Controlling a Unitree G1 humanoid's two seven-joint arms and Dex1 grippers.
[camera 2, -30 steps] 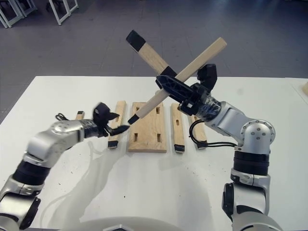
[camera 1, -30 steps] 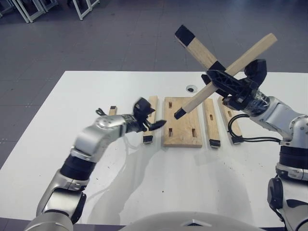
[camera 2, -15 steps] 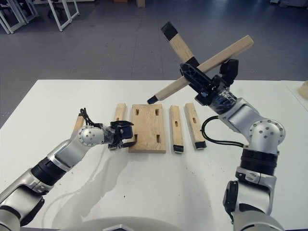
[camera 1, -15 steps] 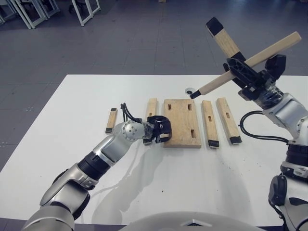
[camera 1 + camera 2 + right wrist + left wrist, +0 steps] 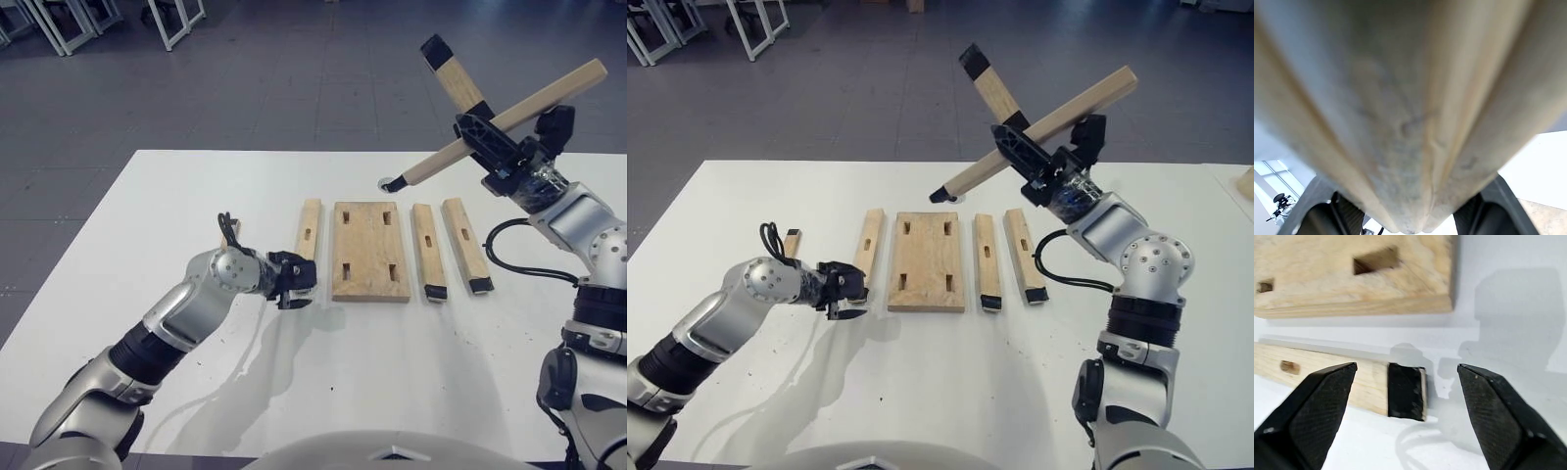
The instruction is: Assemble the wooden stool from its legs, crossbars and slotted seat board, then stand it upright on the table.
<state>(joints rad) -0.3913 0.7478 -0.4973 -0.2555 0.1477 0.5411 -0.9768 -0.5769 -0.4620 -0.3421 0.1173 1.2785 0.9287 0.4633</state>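
Observation:
The slotted seat board lies flat mid-table, with one leg to its left and two legs to its right. My left gripper hovers open at the left leg's near end. In the left wrist view its fingers straddle that leg's black cap, beside the board's corner. My right gripper is raised above the table's far right, shut on two crossed wooden pieces. Their wood spans the right wrist view. A short crossbar lies behind my left arm.
A black cable loops in the air from my right arm. The crossed pieces' lower black tip hangs over the table, short of its far edge. Bare white tabletop extends in front of the parts.
My left gripper has drawn back from the seat board's left edge to the near end of the left leg. The right arm with the crossed pieces has moved further right.

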